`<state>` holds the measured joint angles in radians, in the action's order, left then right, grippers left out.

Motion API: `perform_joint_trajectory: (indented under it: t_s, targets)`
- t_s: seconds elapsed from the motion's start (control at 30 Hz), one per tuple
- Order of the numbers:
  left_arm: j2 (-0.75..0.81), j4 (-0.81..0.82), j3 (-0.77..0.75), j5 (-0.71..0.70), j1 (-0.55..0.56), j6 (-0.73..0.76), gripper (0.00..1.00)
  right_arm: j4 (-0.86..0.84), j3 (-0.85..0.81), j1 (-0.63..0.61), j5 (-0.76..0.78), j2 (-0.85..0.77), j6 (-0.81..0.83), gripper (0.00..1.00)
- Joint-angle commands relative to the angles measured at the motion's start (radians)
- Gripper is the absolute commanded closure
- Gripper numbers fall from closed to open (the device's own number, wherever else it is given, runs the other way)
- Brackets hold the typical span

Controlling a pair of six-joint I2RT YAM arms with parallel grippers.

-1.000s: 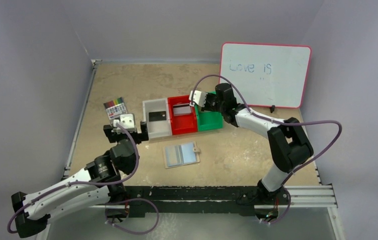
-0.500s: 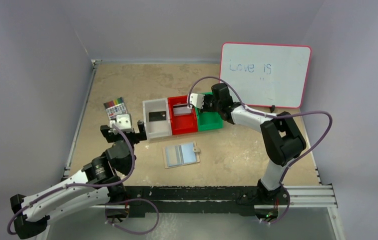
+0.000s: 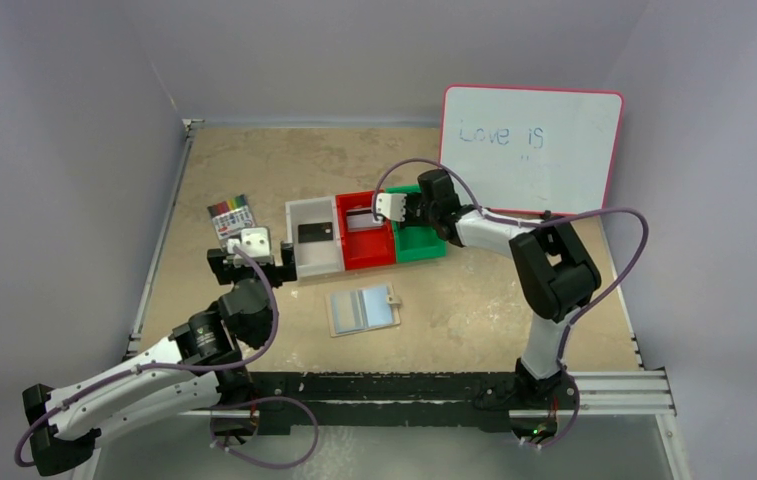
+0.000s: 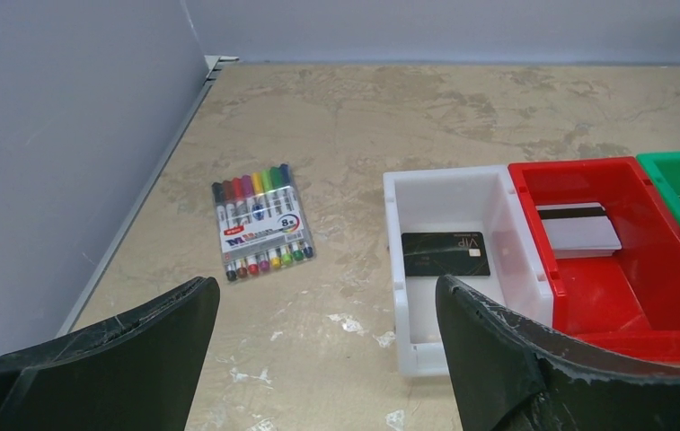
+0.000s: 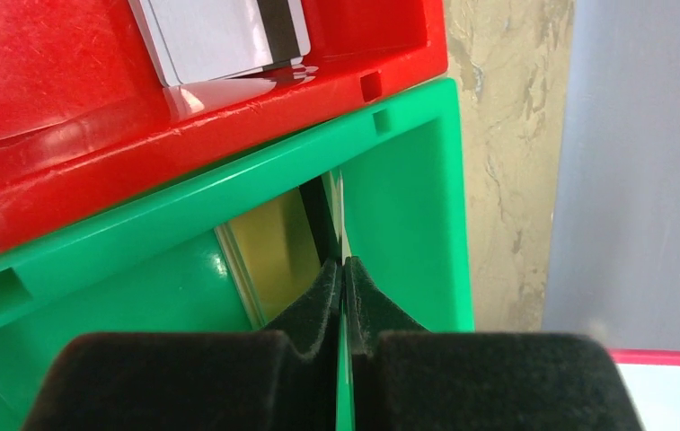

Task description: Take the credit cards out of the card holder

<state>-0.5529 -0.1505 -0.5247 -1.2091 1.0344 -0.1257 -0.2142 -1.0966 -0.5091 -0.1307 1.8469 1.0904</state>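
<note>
The card holder (image 3: 362, 308) lies open on the table, pale blue inside facing up, apart from both grippers. A black credit card (image 4: 444, 253) rests in the white bin (image 4: 394, 233). A silver-grey one (image 4: 578, 231) lies in the red bin (image 4: 668, 296). My right gripper (image 5: 343, 265) is shut on the gold card (image 5: 278, 242), holding it on edge inside the green bin (image 5: 408, 180). In the top view it (image 3: 401, 215) hangs at that bin's far left corner. My left gripper (image 4: 325, 292) stands open and empty, just left of the white bin.
A pack of coloured markers (image 4: 261, 220) lies left of the bins. A whiteboard (image 3: 531, 150) leans against the back right wall. The three bins stand side by side mid-table, and the grey side wall runs along the left.
My right gripper has carried the gold card slightly left and down into the green bin. The left gripper swayed left and came back, still open.
</note>
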Motion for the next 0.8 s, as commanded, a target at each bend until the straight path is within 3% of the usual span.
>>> perform_joint_trajectory:
  t_s: [0.0, 0.77]
  targets:
    - [0.001, 0.026, 0.0, -0.011, -0.004, 0.024, 0.1, -0.017, -0.049, 0.006, 0.02, 0.002, 0.047, 0.97]
    - [-0.025, 0.026, 0.0, -0.024, -0.005, 0.036, 0.1, -0.017, -0.082, 0.006, 0.009, 0.041, 0.1, 0.88]
